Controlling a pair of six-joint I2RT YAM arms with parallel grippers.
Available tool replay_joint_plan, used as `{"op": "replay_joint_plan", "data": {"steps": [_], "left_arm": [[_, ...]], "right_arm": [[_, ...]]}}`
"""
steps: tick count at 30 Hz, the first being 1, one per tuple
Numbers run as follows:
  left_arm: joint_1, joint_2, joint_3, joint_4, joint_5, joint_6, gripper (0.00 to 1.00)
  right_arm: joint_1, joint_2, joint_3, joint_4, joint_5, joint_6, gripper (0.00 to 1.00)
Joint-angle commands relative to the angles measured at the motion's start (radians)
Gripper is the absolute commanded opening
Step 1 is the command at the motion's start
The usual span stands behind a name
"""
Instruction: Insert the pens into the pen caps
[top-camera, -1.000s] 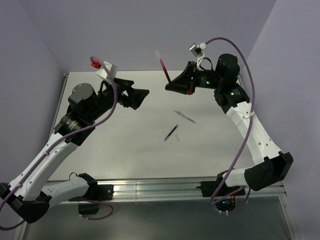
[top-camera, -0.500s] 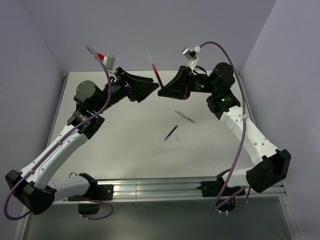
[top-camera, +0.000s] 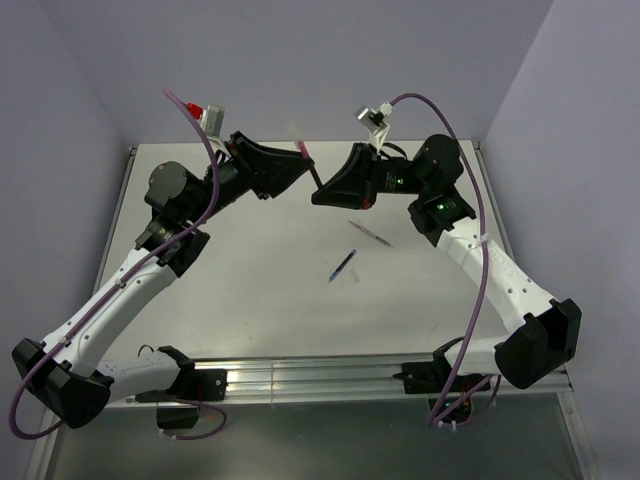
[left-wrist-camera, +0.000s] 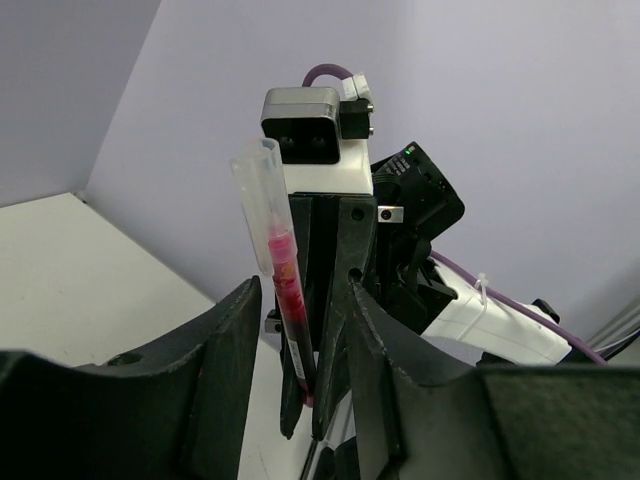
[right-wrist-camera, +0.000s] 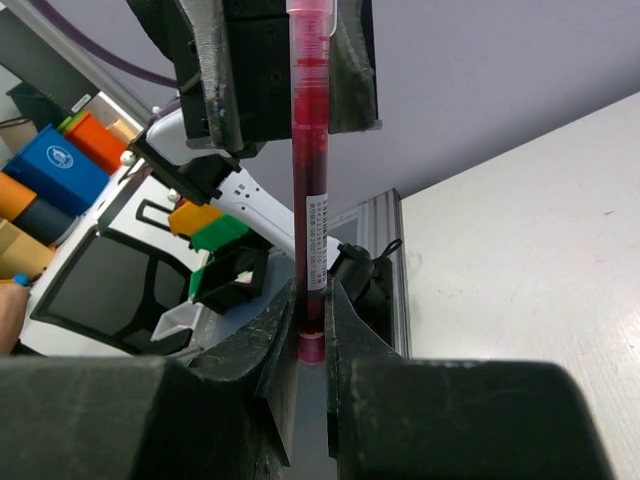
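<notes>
My right gripper (top-camera: 320, 190) (right-wrist-camera: 310, 300) is shut on the bottom end of the red pen (top-camera: 308, 166) (right-wrist-camera: 310, 180), held in the air above the table's back edge. A clear pen cap (top-camera: 297, 148) (left-wrist-camera: 255, 200) covers the pen's far end. My left gripper (top-camera: 298, 165) (left-wrist-camera: 300, 300) faces it, its jaws standing either side of the pen's capped half with a gap on both sides. The blue pen (top-camera: 343, 265) and the pale clear-grey pen (top-camera: 371, 234) lie on the white table (top-camera: 230, 290).
The table has a metal rail (top-camera: 320, 375) along its near edge and purple walls behind. Cables loop above both wrists. Coloured bins (right-wrist-camera: 60, 170) show off the table in the right wrist view.
The right gripper carried the red pen left and toward the near edge. The left gripper swung up and right until its jaws straddle the pen, and they have narrowed.
</notes>
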Motion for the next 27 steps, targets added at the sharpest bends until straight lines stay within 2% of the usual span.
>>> {"op": "replay_joint_plan", "data": {"steps": [1, 8, 9, 12, 20, 23, 24, 27], "left_arm": [[0.005, -0.001, 0.038, 0.071, 0.034, -0.012, 0.41], [0.005, 0.002, 0.032, 0.065, 0.034, -0.013, 0.14], [0.005, 0.002, 0.032, 0.062, 0.034, -0.012, 0.08], [0.004, 0.005, 0.036, 0.034, 0.016, -0.006, 0.0], [0.005, 0.01, 0.028, 0.034, 0.022, -0.015, 0.02], [0.004, 0.014, 0.027, 0.045, 0.022, -0.019, 0.18], [0.004, 0.014, 0.03, 0.043, 0.019, -0.019, 0.21], [0.005, 0.019, 0.032, 0.045, 0.017, -0.022, 0.2]], "right_arm": [[0.014, -0.036, 0.009, 0.073, -0.01, 0.014, 0.0], [0.017, -0.036, 0.006, 0.09, -0.014, 0.026, 0.0], [0.017, -0.034, 0.006, 0.09, -0.014, 0.028, 0.0], [0.02, -0.036, 0.003, 0.095, -0.014, 0.028, 0.0], [0.022, -0.034, 0.001, 0.096, -0.014, 0.026, 0.0], [0.022, -0.033, 0.004, 0.098, -0.016, 0.026, 0.0], [0.022, -0.034, 0.003, 0.099, -0.014, 0.026, 0.0], [0.022, -0.034, 0.003, 0.101, -0.016, 0.026, 0.0]]}}
